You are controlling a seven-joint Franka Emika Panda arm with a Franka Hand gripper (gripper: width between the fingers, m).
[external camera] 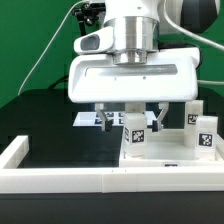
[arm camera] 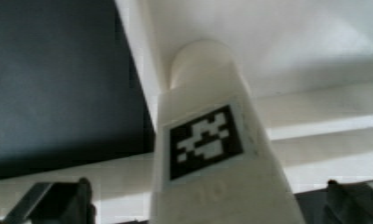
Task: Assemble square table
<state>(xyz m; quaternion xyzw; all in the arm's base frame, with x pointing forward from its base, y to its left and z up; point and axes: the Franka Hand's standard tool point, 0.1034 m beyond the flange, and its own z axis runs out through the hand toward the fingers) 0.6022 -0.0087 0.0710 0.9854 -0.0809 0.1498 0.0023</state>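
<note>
2 dark fingers of the end effector (external camera: 133, 118) hang spread on either side of a white leg (external camera: 134, 131) with a black-and-white tag on its face. From the wrist view the leg (arm camera: 208, 150) rises between the finger tips (arm camera: 58, 200), with a visible gap on each side, so I read the end effector as open and not gripping anything; I cannot tell whether either pad brushes the leg.

That leg stands upright on the square tabletop slab (external camera: 160, 155), which lies on the black tabletop (external camera: 40, 115) against the low white border wall (external camera: 60, 178) at the front. Toward the exterior view's right, 2 more tagged white blocks (external camera: 204, 135) stand at the slab's right side; whether they are seated in sockets or merely resting there I cannot tell. Behind the arm, the marker board (external camera: 88, 119) shows partly under the big white wrist housing.

My judgement is that the step in hand is a leg fitting: the arm is poised around 1 leg on the slab, either about to clamp it or just letting go, and the pictures alone do not settle which. If it is a grasp, the next move calls for closing squarely on the leg's flat sides, keeping it upright, and then turning or pressing it home in its socket without dragging the slab off the wall. A tilted grip could jam the leg or tip it over.
</note>
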